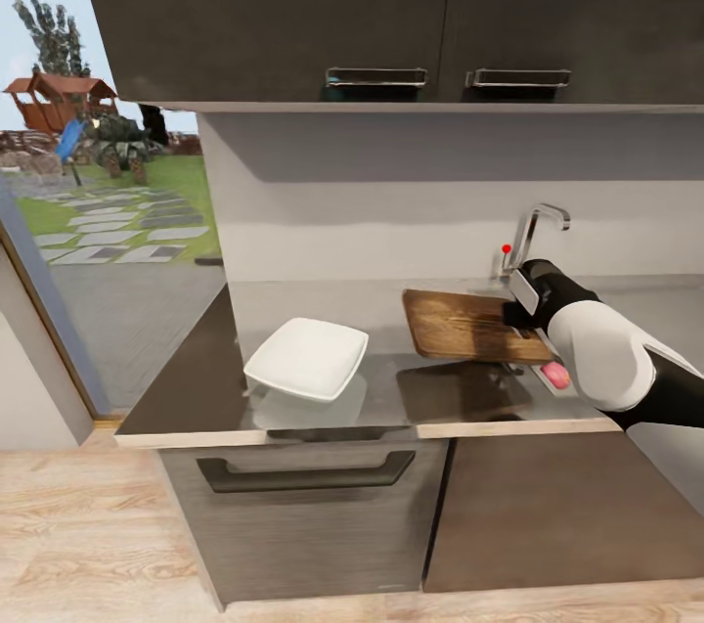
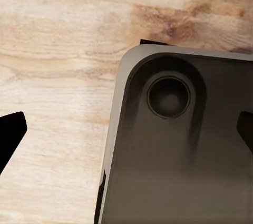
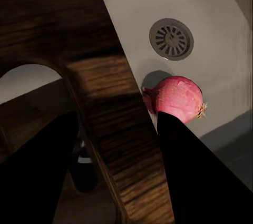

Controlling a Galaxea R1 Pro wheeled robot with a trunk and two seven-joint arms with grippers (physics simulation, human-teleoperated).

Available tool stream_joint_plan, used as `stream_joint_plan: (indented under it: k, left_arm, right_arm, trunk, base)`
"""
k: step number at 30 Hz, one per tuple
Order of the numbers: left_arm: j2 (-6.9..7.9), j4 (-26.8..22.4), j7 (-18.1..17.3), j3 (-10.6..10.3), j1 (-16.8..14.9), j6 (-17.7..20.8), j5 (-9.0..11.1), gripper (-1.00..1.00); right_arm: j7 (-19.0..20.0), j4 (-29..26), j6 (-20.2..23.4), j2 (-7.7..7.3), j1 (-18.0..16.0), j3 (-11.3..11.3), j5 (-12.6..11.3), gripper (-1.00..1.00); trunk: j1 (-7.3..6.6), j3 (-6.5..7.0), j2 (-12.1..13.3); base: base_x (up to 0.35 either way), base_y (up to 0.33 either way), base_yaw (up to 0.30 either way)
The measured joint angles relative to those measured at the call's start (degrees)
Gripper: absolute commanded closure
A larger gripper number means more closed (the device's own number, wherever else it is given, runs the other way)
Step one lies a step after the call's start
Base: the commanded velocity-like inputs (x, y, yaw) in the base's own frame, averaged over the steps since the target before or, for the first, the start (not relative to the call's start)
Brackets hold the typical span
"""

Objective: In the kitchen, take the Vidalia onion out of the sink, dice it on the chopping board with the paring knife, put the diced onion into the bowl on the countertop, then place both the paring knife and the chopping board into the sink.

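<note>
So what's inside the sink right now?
The pink-red onion lies on the sink floor beside the round drain. The chopping board overhangs the basin, hiding whatever is beneath it.

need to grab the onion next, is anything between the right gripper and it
Yes. In the right wrist view the chopping board runs between the right gripper's fingers, its edge overhanging the sink. The onion lies in the basin just past that edge, near the drain.

Pink onion [image 3: 176, 99] lies in the sink [image 3: 137, 13] near the drain; wooden board [image 1: 467, 325] overhangs its rim; white bowl [image 1: 307, 358] sits on the countertop [image 1: 186, 388].
</note>
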Motion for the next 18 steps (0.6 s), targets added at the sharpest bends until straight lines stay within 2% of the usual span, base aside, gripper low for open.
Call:
stream_joint_plan:
  k: [4, 18]
  left_arm:
    - [0.00, 0.01, 0.00, 0.00, 0.00, 0.00, 0.00, -1.00]
    - [0.00, 0.01, 0.00, 0.00, 0.00, 0.00, 0.00, -1.00]
  right_arm:
    - [-1.12, 0.03, -0.03, 0.03, 0.00, 0.07, -0.09, 1.00]
    - [-1.31, 0.11, -0.03, 0.29, 0.00, 0.14, -0.11, 1.00]
  trunk:
    - [0.00, -0.08, 0.00]
    - [0.01, -0.82, 0.00]
  base:
    - [0.079, 0.028, 0.000]
    - [0.005, 0.002, 0.000]
